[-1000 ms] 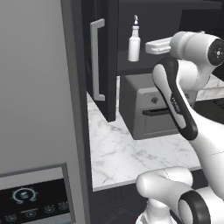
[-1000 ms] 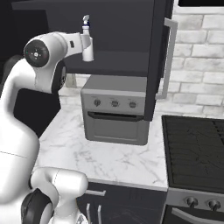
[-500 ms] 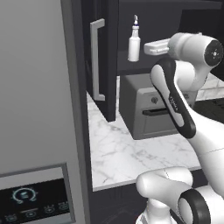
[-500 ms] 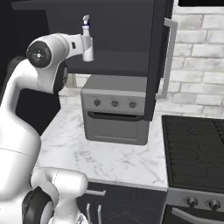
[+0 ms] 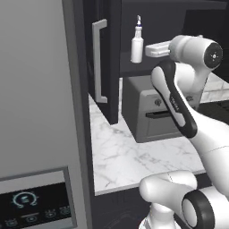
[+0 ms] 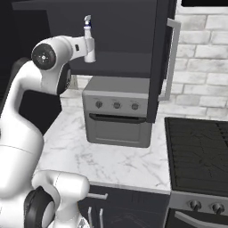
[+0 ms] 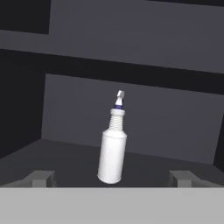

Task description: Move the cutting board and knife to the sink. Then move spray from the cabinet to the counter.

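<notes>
The left base view looks forward past the fridge (image 5: pixel 40 112) from behind the arm's left; the right base view looks from behind its right, past the stove (image 6: pixel 198 156). Both share the toaster oven (image 5: pixel 152 107), the marble surface (image 6: pixel 116 158) and the open cabinet (image 6: pixel 124 40). The hand view sits close, facing level into the cabinet shelf at the spray (image 7: pixel 112 146).

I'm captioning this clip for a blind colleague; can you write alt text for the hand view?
A slim white spray bottle with a small trigger nozzle stands upright on a dark shelf inside the open cabinet, centred ahead of the camera. The gripper is open, its two fingers wide apart at the bottom of the picture, either side of the bottle and not touching it.
</notes>
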### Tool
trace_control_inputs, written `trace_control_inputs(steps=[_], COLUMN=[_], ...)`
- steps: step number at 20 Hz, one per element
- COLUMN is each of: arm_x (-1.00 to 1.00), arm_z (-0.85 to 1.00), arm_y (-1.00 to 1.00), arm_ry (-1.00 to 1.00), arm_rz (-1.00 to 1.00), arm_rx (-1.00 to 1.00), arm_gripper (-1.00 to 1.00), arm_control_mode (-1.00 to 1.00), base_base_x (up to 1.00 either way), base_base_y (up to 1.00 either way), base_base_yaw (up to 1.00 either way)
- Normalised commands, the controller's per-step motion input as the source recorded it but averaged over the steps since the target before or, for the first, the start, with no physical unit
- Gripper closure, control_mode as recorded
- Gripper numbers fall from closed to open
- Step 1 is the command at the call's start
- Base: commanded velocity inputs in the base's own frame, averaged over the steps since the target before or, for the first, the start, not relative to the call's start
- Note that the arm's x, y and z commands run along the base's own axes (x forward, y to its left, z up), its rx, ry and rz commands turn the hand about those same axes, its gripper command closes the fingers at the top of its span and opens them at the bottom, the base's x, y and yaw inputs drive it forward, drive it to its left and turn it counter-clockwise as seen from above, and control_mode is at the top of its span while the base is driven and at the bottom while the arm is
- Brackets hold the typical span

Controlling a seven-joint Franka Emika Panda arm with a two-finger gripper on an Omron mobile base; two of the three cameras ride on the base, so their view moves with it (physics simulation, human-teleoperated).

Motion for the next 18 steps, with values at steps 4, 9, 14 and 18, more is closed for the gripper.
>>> trace_control_inputs(steps=[4, 9, 14, 18], arm_x=[0.28, 0.31, 0.31, 0.27], arm_z=[0.00, 0.00, 0.00, 0.00], arm_y=[0.00, 0.00, 0.00, 0.00], arm_ry=[0.00, 0.00, 0.00, 0.00], arm_rz=[0.00, 0.00, 0.00, 0.00], arm_rx=[0.00, 0.00, 0.00, 0.00], arm_gripper=[-1.00, -1.00, -1.00, -1.00], arm_control_mode=[-1.00, -1.00, -1.00, -1.00], base_base_x=[0.00, 0.00, 0.00, 0.00], base_base_y=[0.00, 0.00, 0.00, 0.00], base_base_yaw=[0.00, 0.00, 0.00, 0.00])
